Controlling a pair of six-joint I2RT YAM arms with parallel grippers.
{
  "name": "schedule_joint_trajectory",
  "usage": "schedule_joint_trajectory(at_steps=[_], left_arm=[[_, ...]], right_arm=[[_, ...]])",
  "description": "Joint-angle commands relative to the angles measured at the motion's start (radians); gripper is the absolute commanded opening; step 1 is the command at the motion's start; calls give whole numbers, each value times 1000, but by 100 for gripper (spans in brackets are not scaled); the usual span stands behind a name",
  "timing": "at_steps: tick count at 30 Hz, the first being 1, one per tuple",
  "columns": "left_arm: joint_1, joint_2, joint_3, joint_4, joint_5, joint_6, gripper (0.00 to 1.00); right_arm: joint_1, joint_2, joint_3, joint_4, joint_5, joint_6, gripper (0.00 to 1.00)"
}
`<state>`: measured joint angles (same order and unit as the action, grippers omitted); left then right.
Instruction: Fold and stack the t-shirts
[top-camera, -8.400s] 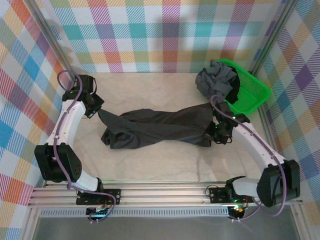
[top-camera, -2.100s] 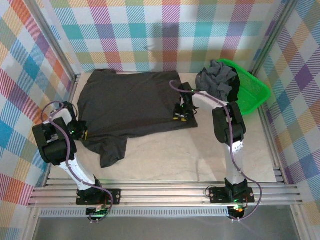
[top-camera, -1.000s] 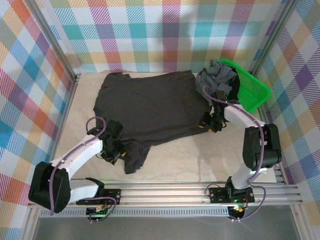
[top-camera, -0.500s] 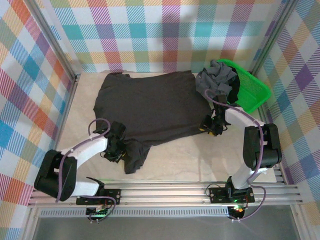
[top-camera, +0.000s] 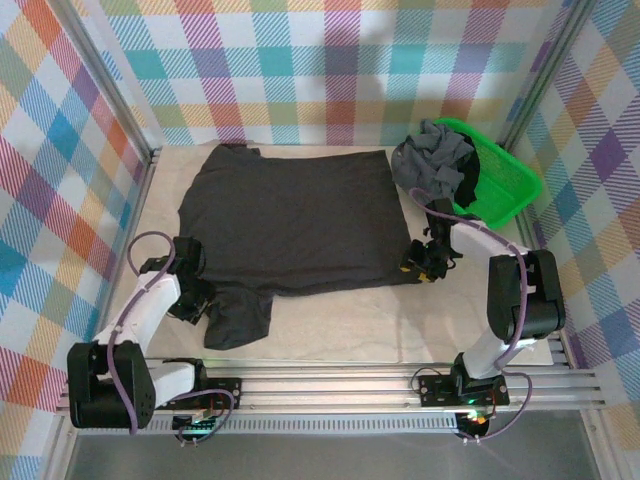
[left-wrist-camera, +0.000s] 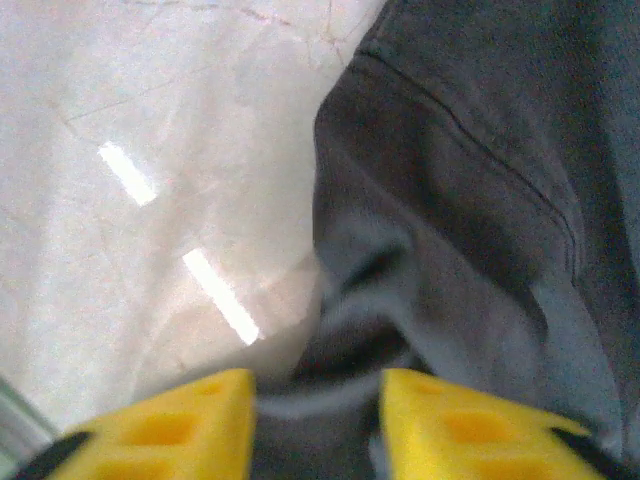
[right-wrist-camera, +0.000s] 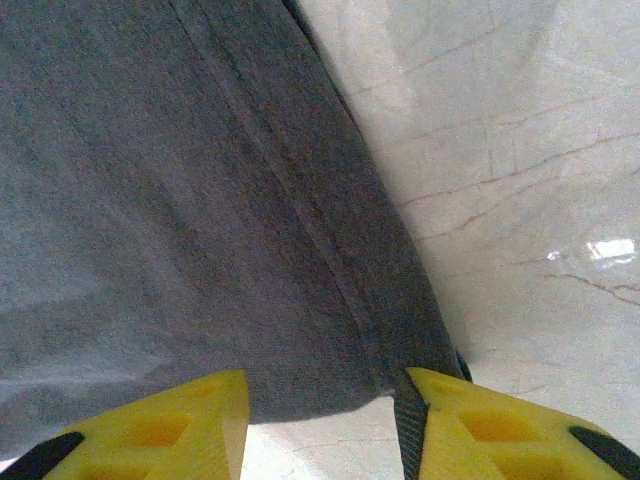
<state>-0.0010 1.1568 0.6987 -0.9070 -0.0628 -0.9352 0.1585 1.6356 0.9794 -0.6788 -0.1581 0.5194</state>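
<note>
Left gripper and right gripper fingers stand apart; sleeve fabric bunched between the left fingers may snag, dragging the t-shirt askew.

Open table runs between the t-shirt and the near edge; the green basket crowds the far-right corner.

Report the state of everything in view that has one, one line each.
charcoal t-shirt, unfolded, spread flat on the table, near sleeve bunched.
grey t-shirt, crumpled, heaped over the basket's rim.
green basket, holding crumpled clothes.
left hand, open, sleeve cloth between its fingers.
right hand, open, straddling the charcoal t-shirt's hem.
</note>
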Motion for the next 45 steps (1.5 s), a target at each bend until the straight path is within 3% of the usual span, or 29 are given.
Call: schedule_joint_trajectory(at_steps=[1,5,8,13,17,22,24,25,31,37,45], left_arm=[[8,-96,15,-165,14,32,49],[2,-169,-58,-236,110,-23,49],[-26,-193,-75,-194,147,-41,50],[-61,-67,-131,-131,176,-57,50],[-82,-44,-197,33,175,-103,49],[-112,11,-186,88,194,-134,10],[-123,-13,-146,25,183,-134,0],[-125,-30,-134,-1,184,-138,0],[-128,-168,-96,-154,234,-205,0],[-136,-314,-67,-295,269,-305,0],[-188,-495,25,-501,231,-425,0]], right_arm=[[7,-30,-12,-23,-8,3,44],[7,-37,-31,-24,-20,37,45],[7,-46,-51,-9,-33,58,46],[-3,-28,-59,-5,-40,70,47],[-11,-24,-64,8,-42,80,48],[-22,-2,-71,23,-27,94,48],[-28,12,-64,30,-9,96,46],[-31,19,-60,32,-5,96,46],[-41,80,-36,60,4,92,30],[-26,57,-41,56,8,85,2],[59,-213,-77,-135,80,101,0]])
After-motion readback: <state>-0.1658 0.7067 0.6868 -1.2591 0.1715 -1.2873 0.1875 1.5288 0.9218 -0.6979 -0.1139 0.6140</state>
